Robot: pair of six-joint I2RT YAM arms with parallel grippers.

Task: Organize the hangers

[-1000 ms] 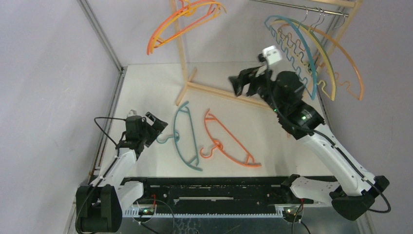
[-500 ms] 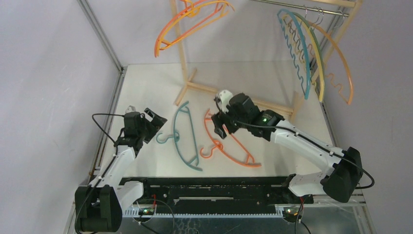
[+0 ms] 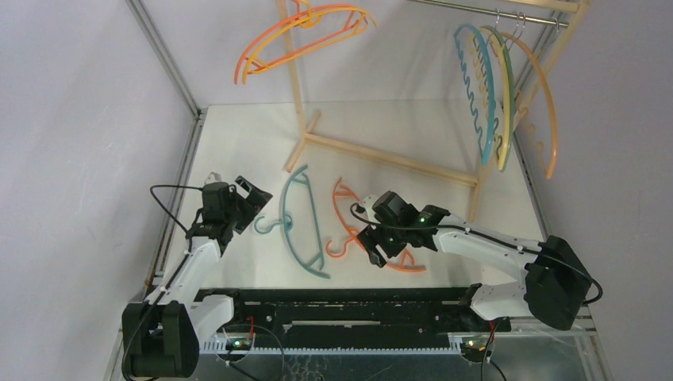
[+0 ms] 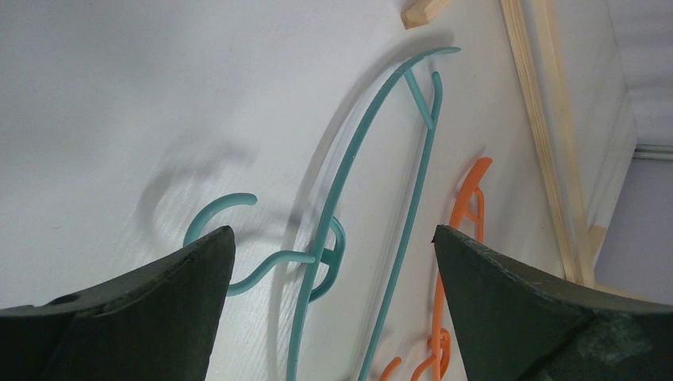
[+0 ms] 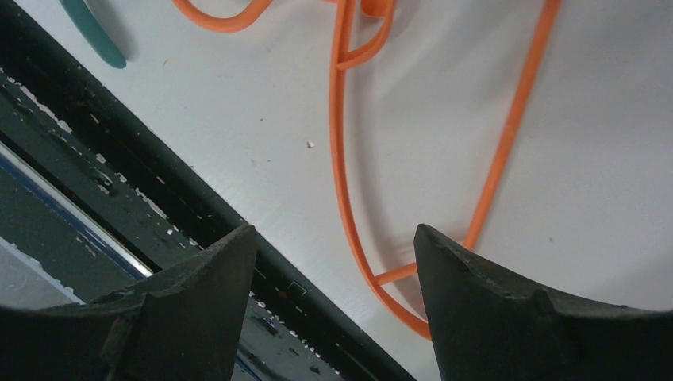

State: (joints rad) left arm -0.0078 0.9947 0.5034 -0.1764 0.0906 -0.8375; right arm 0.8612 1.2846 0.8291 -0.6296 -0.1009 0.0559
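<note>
Right gripper (image 3: 373, 248) has dropped over the thin orange plastic hanger (image 5: 341, 159), jaws spread; left gripper (image 3: 255, 200) likewise spread beside the curved teal hanger (image 4: 321, 255).

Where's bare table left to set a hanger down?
On the table, the far-left corner beside the rack foot and the strip behind the base bar are bare. Near-centre is crowded: the teal hanger and orange hanger lie side by side.

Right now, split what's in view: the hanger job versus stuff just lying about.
Job: teal plastic hanger flat on the white table; orange plastic hanger beside it, under the open right gripper; orange and yellow hangers hanging upper left; teal, yellow and orange hangers on the metal rod.
Just there: pale wooden rack frame; black rail at the near edge.
</note>
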